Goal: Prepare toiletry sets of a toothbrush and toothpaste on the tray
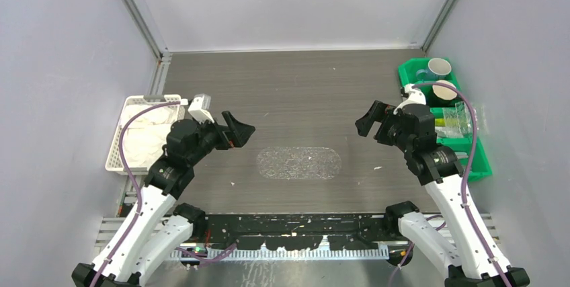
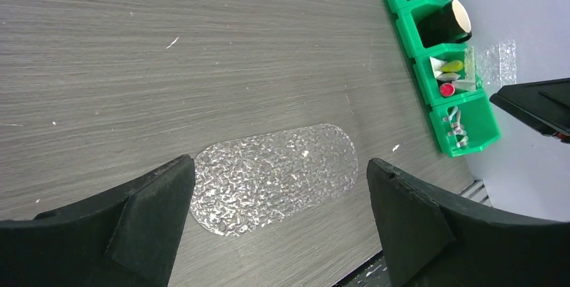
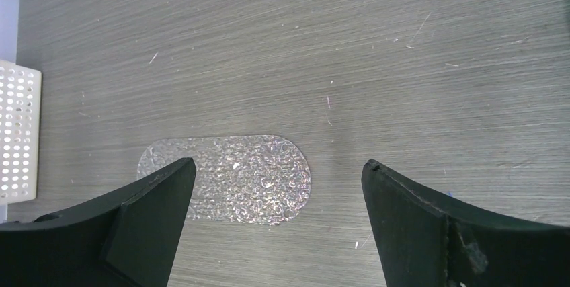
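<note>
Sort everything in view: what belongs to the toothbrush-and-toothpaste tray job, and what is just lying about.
Job in hand: glittery oval tray; yellow-green wrapped items and small white tubes, both in the green bin.
Lying about: blue mug; black mug; white mesh basket.

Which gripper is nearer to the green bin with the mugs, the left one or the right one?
Right. The right gripper hangs open close beside the green bin, on its inner side. The left gripper is beyond the tray, next to the white basket.
</note>
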Controlling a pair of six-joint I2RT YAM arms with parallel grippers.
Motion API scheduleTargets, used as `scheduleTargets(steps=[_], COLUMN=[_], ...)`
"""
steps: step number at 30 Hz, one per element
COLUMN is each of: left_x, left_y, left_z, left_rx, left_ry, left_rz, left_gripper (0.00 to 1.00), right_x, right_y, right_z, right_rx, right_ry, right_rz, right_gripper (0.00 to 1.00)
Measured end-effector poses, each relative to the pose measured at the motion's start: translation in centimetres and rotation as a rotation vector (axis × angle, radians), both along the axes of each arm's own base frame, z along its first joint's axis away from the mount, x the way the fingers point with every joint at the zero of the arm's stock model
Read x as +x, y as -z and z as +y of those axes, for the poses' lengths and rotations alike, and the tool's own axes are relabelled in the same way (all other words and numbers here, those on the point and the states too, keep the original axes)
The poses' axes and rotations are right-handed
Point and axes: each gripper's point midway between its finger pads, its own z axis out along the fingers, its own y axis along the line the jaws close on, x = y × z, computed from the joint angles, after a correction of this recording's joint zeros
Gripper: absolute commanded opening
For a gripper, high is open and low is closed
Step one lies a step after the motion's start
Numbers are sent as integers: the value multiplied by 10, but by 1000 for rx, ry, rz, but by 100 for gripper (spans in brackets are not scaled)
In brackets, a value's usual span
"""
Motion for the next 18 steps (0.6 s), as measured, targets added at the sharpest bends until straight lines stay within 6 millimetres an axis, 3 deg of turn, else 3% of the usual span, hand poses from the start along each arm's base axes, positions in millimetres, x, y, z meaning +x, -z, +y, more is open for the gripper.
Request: scheduleTargets(steps=[10, 18], left_x=[1, 7], left_y=[0, 8], left_z=[1, -6], left_rx=[2, 5], left_ry=[-5, 20], left_rz=[-4, 18], left_gripper=[100, 100], right_x=[4, 13], right_y=[9, 30], right_z=[1, -2], right_rx=[-4, -1], right_ry=[4, 73], right_rz=[37, 131], right_gripper=[100, 100])
